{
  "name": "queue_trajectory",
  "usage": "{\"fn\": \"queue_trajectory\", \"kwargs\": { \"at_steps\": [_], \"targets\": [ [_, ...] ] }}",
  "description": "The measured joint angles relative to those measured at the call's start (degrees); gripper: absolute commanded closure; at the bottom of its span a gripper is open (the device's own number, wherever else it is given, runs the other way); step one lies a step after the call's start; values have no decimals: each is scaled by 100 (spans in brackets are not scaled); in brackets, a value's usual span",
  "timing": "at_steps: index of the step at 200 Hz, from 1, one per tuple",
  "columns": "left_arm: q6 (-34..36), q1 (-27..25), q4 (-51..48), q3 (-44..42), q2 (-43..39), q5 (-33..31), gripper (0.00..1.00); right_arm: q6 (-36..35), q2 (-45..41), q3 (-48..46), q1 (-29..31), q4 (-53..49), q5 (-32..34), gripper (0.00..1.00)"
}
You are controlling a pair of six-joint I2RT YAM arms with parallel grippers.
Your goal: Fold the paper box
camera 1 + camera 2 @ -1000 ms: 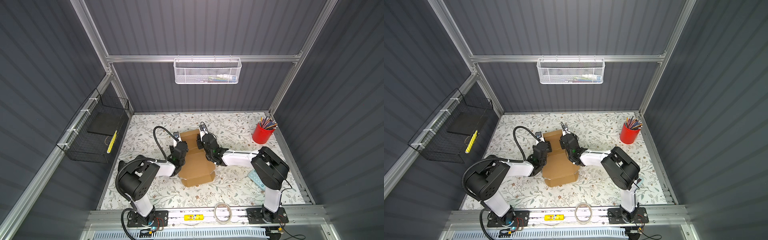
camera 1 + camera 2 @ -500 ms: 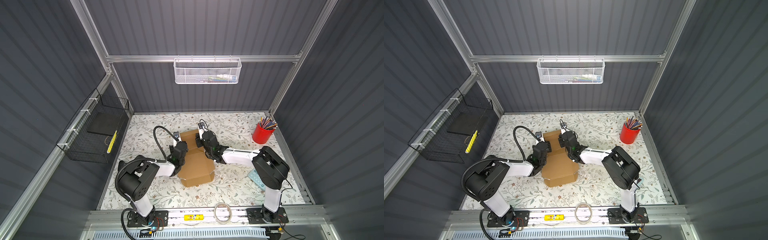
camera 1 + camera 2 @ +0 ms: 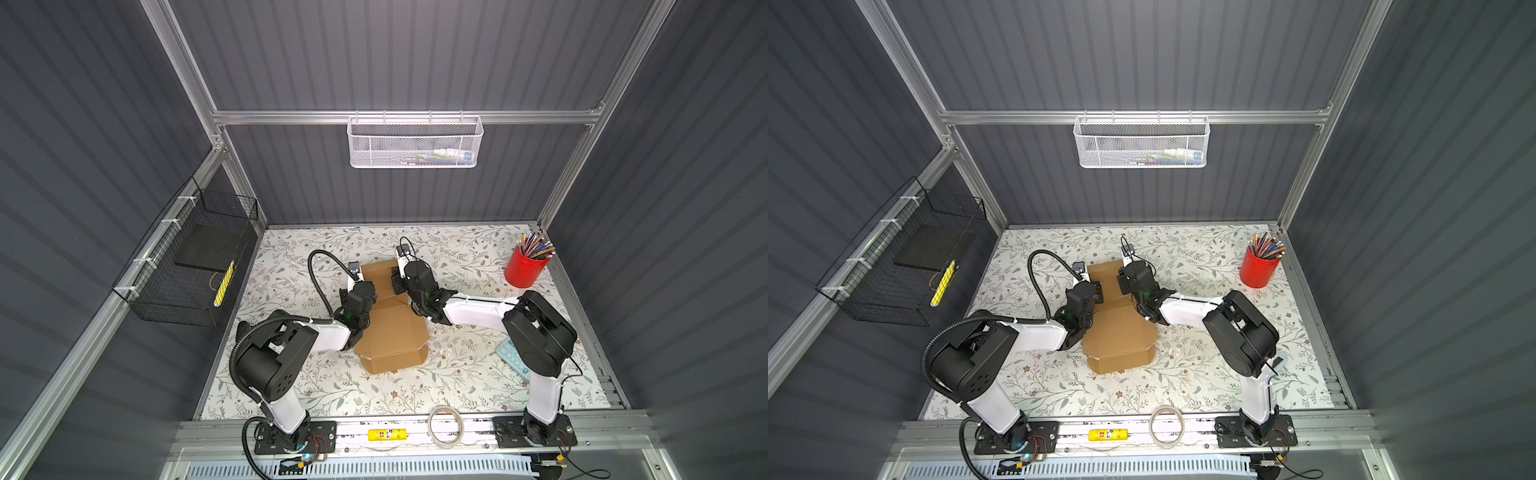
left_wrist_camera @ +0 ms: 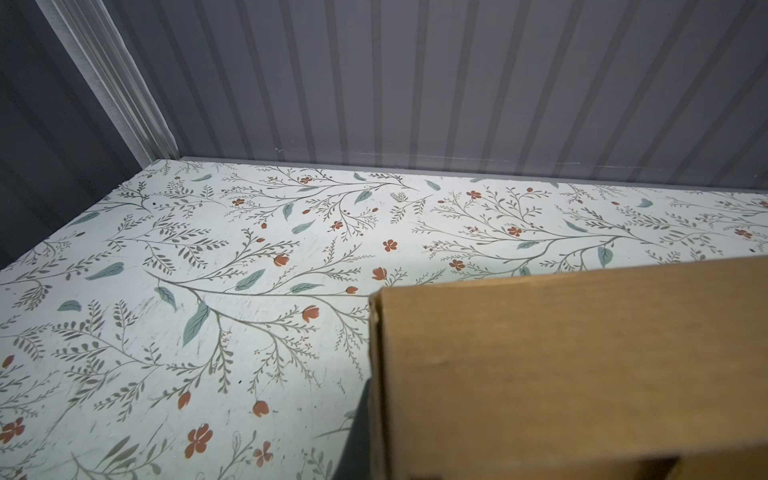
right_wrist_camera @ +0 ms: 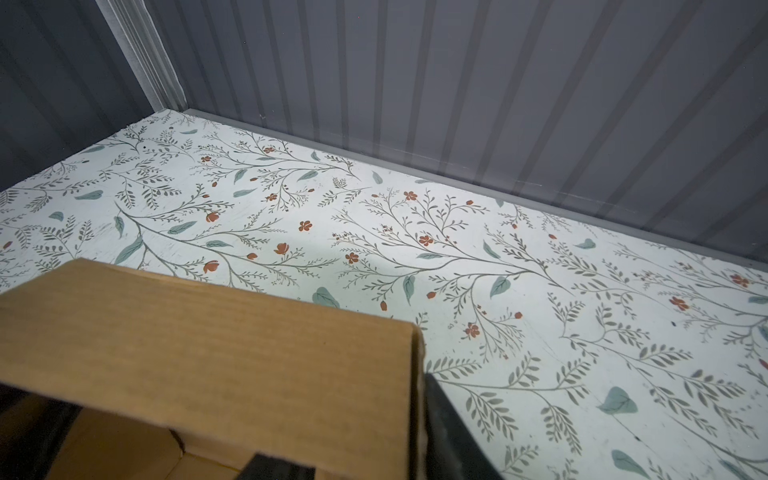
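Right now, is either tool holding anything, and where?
Left tool is shut, apparently pinching the paper box at its far panel's left edge. Right tool sits at that panel's right edge; whether it grips cannot be told.

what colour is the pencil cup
The cup is red, clearest in both top views.

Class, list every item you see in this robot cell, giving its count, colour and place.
paper box: one, brown, centre of table
pencil cup: one, red, far right corner
mesh basket: one, white, back rail
wire basket: one, black, left wall
tape roll: one, clear, front rail
small tag: one, yellow, front rail
flat object: one, pale blue, table's right side
left gripper: one, black, box's left edge, jaws shut
right gripper: one, black, box's right edge
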Motion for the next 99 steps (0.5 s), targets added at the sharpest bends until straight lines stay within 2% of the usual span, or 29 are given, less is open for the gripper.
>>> {"fn": "queue_trajectory", "kwargs": {
  "at_steps": [99],
  "targets": [
    [28, 13, -219, 114, 0, 59, 100, 144, 0, 33, -70, -181, -9, 81]
  ]
}}
